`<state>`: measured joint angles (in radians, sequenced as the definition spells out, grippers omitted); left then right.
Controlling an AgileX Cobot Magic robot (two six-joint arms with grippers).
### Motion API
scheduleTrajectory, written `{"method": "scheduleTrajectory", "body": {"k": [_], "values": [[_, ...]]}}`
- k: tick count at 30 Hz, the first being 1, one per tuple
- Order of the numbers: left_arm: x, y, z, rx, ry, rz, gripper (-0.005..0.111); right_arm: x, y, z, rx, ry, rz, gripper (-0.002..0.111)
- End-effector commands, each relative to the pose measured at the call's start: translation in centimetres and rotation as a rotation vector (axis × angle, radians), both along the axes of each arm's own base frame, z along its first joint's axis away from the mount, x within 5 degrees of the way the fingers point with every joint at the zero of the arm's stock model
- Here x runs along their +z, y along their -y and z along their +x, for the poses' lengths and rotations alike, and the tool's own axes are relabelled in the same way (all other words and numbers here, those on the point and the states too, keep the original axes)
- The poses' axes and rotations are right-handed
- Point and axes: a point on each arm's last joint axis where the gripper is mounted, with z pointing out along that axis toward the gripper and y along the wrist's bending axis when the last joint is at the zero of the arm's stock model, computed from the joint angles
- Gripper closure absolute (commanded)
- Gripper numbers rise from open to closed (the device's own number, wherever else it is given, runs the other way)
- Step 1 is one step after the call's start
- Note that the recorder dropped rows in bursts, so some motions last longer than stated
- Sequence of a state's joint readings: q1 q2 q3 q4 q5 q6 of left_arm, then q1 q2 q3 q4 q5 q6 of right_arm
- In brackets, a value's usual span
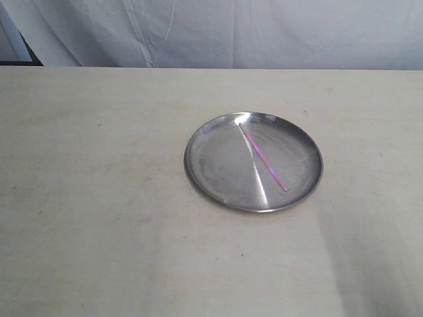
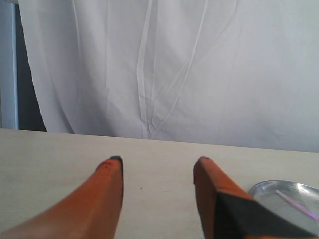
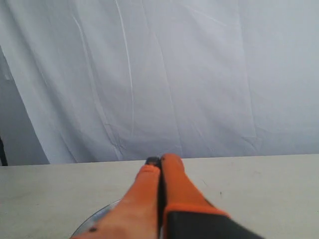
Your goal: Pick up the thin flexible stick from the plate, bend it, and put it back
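Left jaws apart, right jaws apparently together, both empty; one stick (image 1: 263, 157), one plate (image 1: 215, 165)

Closed end effector (image 3: 158, 162), plate (image 3: 94, 221) rim below

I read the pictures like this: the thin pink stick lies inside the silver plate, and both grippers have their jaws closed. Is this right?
Not quite. The left gripper has its jaws open with nothing between them, as the left wrist view shows. Only the right gripper has its jaws closed. The thin pink stick does lie inside the silver plate.
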<state>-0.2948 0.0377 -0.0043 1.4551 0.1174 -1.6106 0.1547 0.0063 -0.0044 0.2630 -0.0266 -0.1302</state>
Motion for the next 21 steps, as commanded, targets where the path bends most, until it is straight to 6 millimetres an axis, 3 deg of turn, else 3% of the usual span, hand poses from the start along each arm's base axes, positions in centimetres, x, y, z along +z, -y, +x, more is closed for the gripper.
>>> {"method": "scheduleTrajectory", "body": {"k": [1,21], "values": [[-0.13,0.03,0.00,-0.005,-0.001,0.005,0.062,-0.12,0.04,-0.03,-0.008,0.002,-0.008,0.109],[-0.13,0.03,0.00,-0.005,-0.001,0.005,0.062,-0.12,0.52,0.02,-0.094,0.001,-0.005,0.109]]}}
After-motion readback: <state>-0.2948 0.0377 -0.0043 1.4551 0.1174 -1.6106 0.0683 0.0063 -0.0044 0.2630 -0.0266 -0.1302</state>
